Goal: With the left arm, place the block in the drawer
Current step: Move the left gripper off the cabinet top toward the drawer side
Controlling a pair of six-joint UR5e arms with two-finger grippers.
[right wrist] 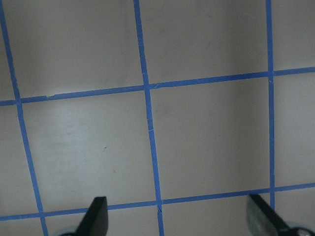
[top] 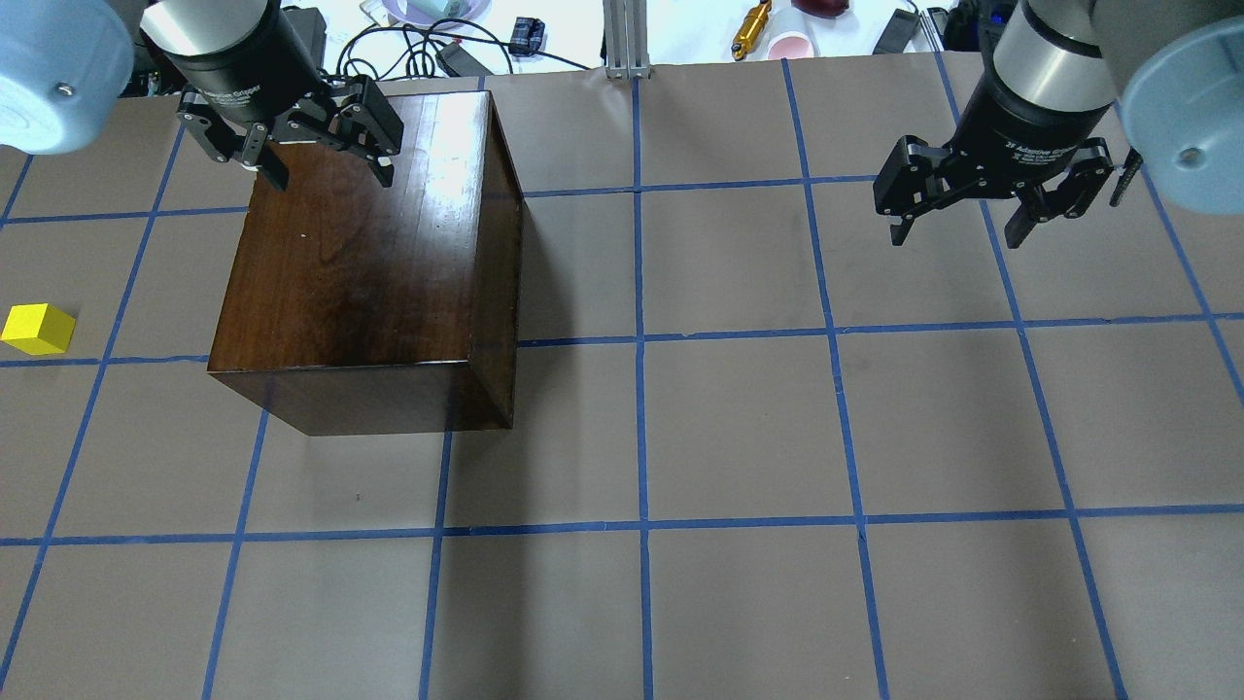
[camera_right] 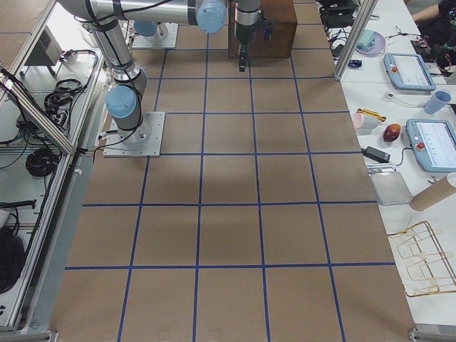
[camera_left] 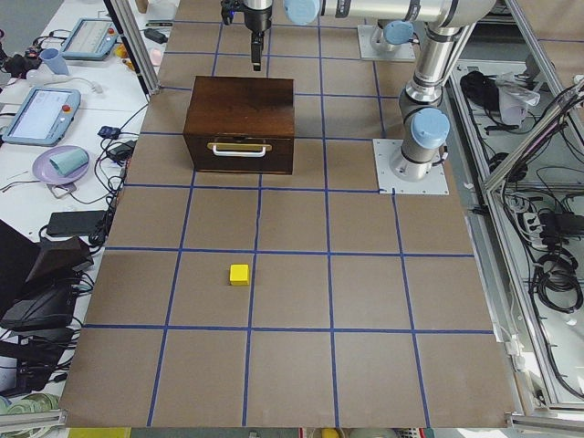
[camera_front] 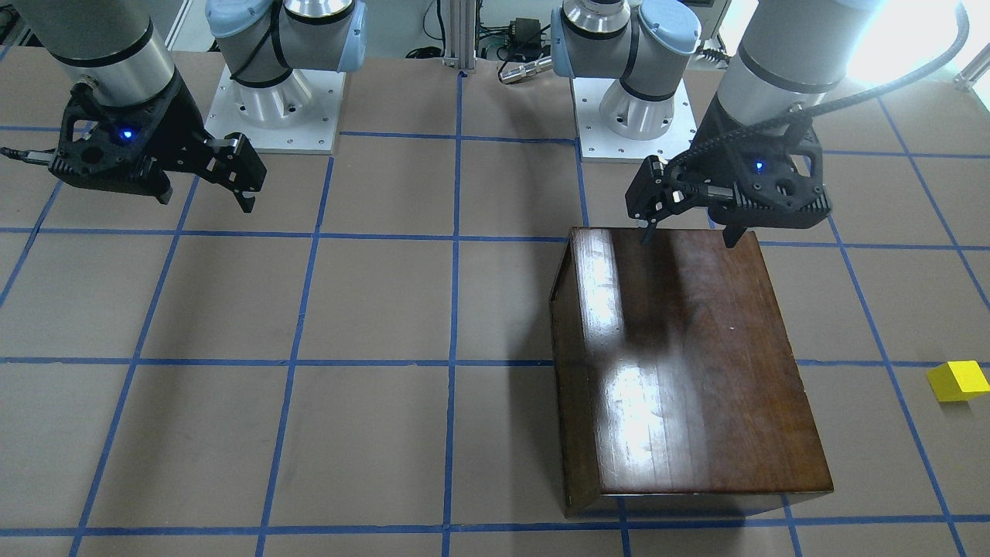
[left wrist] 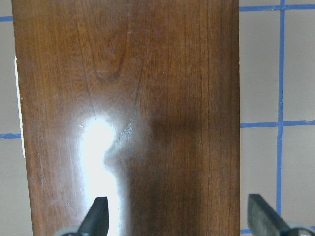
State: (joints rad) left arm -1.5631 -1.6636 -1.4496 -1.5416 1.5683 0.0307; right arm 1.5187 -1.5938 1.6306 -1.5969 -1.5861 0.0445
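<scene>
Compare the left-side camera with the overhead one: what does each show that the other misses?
Left-side only: the drawer front with its handle, shut. Overhead only: the left tool and right tool both plainly open and empty. Both: the block lying apart from the cabinet, on its drawer side, with the left tool above the cabinet.

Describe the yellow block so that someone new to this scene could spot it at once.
Find the glossy dark-brown cabinet on the blue-gridded table. Beyond its handled front, toward the robot's left, the block sits alone. It is the only small, bright yellow thing there.
</scene>
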